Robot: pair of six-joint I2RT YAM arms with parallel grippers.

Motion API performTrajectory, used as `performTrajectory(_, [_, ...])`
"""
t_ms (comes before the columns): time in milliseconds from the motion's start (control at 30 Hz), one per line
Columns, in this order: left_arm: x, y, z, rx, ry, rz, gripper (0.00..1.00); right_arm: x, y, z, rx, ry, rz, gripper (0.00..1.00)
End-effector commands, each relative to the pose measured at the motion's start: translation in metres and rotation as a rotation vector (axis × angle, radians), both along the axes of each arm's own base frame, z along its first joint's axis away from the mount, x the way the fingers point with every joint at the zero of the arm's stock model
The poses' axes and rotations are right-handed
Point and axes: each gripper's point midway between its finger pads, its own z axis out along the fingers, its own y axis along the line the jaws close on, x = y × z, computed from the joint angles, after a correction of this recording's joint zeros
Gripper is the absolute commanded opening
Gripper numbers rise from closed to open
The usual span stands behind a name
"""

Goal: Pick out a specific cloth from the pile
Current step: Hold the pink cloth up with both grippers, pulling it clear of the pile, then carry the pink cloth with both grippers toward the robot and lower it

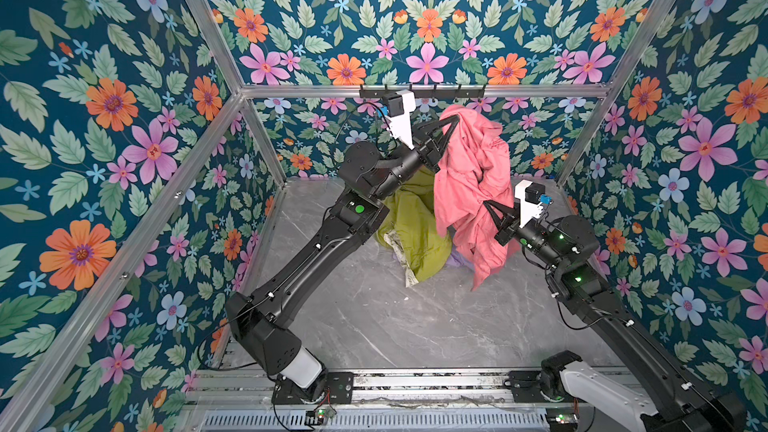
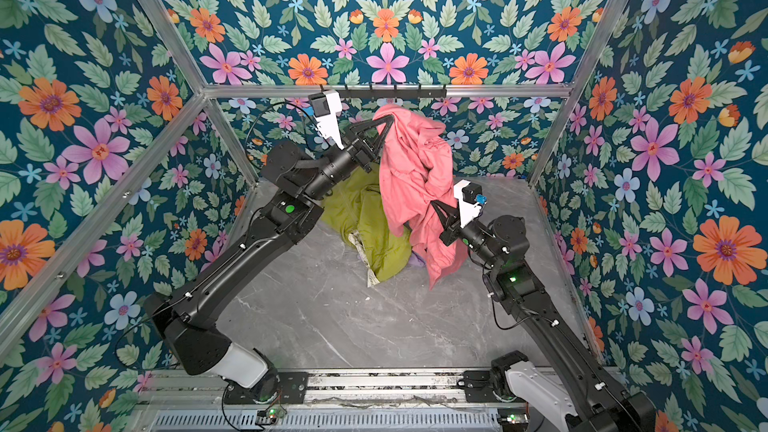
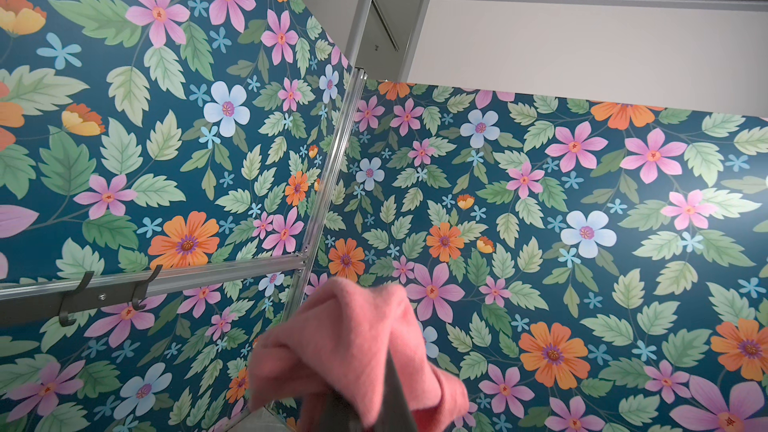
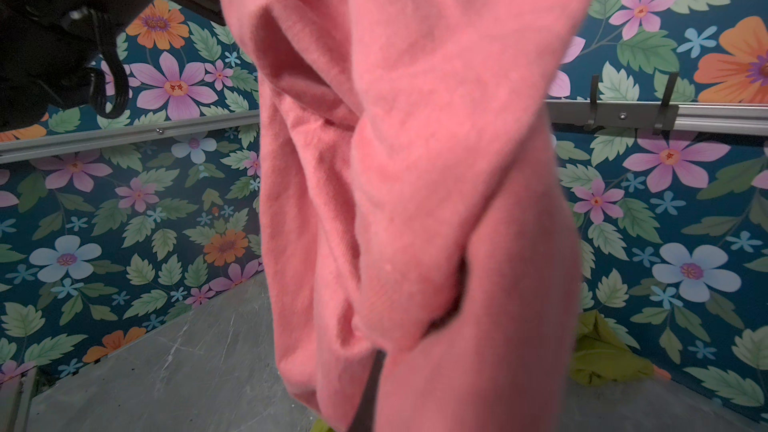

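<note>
Cloth [image 1: 469,172] hangs long-axis vertical, pinched by left gripper [image 1: 453,119] at far top and right gripper [image 1: 487,204] lower, nearer; pile [image 1: 415,226] below-left.

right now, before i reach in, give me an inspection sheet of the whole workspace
surface: grey marble table, a few pale specks
job's things: pink cloth lifted out, hanging above the pile; the green jacket and lilac cloth lie on the table
clutter: nothing seen
grippers: left gripper shut on the pink cloth's top, up near the hook rail; right gripper shut on a fold lower down
cables: thin black cable loops loose by the left arm's base, clear of the garments
surroundings: floral walls on an aluminium frame; hooks bare
</note>
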Motion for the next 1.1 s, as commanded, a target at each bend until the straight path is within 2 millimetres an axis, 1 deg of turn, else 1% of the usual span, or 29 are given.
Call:
performTrajectory(0, [-0.006,0.01,0.01,-0.023,-0.039,0.025,0.0,-0.005,-0.002,0.016,0.011,-0.049,-0.007,0.0])
performTrajectory(267, [-0.017,0.023,0.016,-0.039,-0.052,0.044,0.0,-0.013,-0.004,0.02,0.012,-0.054,0.003,0.0])
performTrajectory(367, [-0.021,0.027,0.015,-0.036,-0.048,0.046,0.0,-0.017,-0.003,0.021,0.015,-0.053,0.013,0.0])
performTrajectory(700, [-0.029,0.04,-0.008,-0.012,0.015,0.066,0.0,-0.027,-0.001,0.026,0.029,-0.037,0.052,0.0])
performTrajectory(933, [-0.04,0.052,-0.02,0.007,0.042,0.075,0.0,-0.041,0.0,0.027,0.034,-0.027,0.081,0.0])
performTrajectory(1067, [-0.042,0.058,-0.027,0.004,0.067,0.083,0.0,-0.048,-0.001,0.031,0.038,-0.028,0.084,0.0])
